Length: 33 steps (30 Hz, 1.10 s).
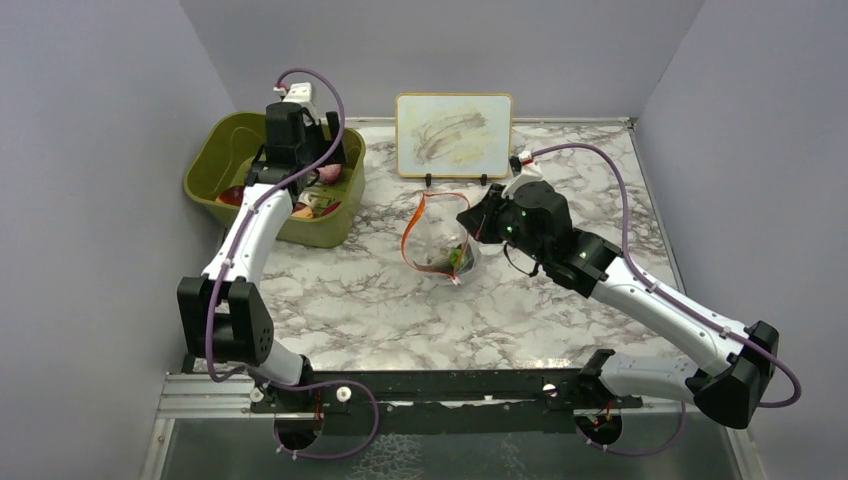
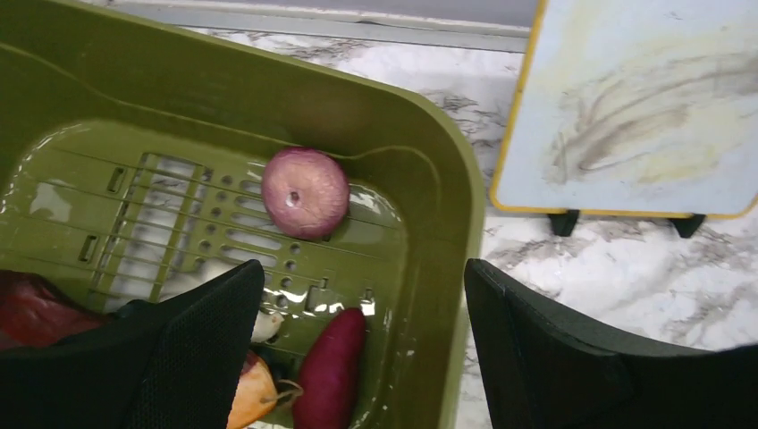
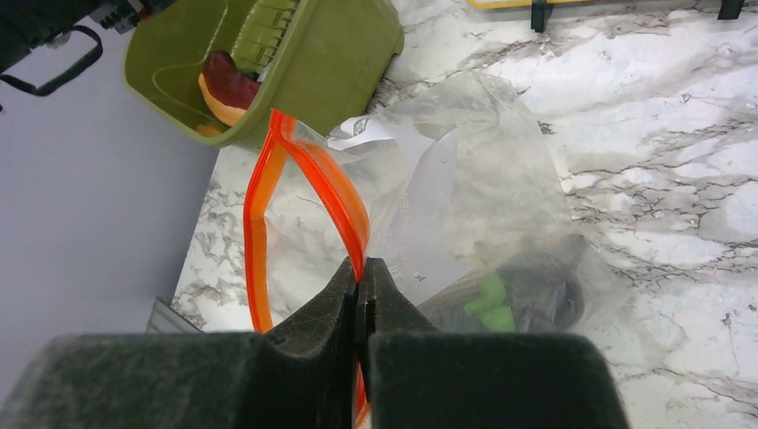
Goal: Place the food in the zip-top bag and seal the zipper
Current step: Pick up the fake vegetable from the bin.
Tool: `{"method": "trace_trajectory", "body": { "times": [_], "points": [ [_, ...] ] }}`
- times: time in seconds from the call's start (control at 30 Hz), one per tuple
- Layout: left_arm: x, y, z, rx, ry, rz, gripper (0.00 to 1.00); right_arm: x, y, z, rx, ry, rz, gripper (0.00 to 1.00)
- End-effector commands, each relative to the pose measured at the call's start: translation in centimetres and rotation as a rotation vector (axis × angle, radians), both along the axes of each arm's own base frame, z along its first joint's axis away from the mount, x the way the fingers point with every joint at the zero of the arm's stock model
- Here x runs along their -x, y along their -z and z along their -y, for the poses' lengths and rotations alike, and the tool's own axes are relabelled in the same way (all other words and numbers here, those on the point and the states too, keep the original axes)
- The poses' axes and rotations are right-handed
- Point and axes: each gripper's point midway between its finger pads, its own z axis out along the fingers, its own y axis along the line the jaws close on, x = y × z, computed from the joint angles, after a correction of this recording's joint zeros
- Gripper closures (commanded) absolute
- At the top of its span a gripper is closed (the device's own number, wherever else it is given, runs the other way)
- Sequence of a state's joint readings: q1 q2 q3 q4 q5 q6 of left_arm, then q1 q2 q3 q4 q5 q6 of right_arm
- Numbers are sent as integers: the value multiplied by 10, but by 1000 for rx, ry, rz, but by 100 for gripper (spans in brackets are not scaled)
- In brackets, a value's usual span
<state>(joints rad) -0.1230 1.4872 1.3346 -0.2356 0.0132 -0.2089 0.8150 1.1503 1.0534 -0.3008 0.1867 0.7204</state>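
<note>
A robot lab's test cell: plain lavender-grey panels (image 1: 90,150) wall in a marble-patterned desk (image 1: 400,300) on the left, right and far sides, with two arms (image 1: 245,235) (image 1: 650,295) bolted to a black rail (image 1: 450,385) along its near edge.

Table (image 1: 400,300) is overlooked from above/behind by top cam; olive-green bin (image 2: 384,134) is seen close by L wrist, farther by R wrist.

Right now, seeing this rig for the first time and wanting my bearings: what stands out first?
The clear bag mid-table, its orange-red zipper looped open and pinched in the right tool. At far left, the left tool hangs open over the olive-green bin, above a pink-purple toy onion.
</note>
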Motion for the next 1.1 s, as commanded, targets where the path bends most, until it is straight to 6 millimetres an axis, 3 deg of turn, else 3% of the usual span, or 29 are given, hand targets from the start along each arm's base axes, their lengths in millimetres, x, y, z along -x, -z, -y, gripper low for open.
{"method": "trace_trajectory", "body": {
  "times": [0.0, 0.17, 0.3, 0.37, 0.53, 0.63, 0.7, 1.07],
  "points": [
    [-17, 4, -22, 14, -41, -15, 16, -2, -15, 6, 6, 15, 35, 99],
    [-34, 32, -46, 32, -74, -44, 20, -3, -18, 6, 10, 14, 39, 99],
    [-49, 55, -53, 41, -63, -67, 21, -4, -18, 4, 11, 10, 33, 99],
    [-58, 76, -57, 37, -71, -93, 19, -4, -18, 4, 13, 10, 31, 99],
    [-75, 100, -56, 19, -36, -101, 16, -3, -19, 6, 11, 21, 30, 99],
    [-81, 117, -53, 19, -6, -144, 7, -3, -18, 8, 6, 31, 20, 99],
    [-83, 126, -53, 15, 1, -158, 3, -2, -17, 8, 4, 31, 14, 99],
    [-98, 150, -58, -4, 28, -167, 4, -3, -21, 7, -1, 33, 11, 99]
  ]
}}
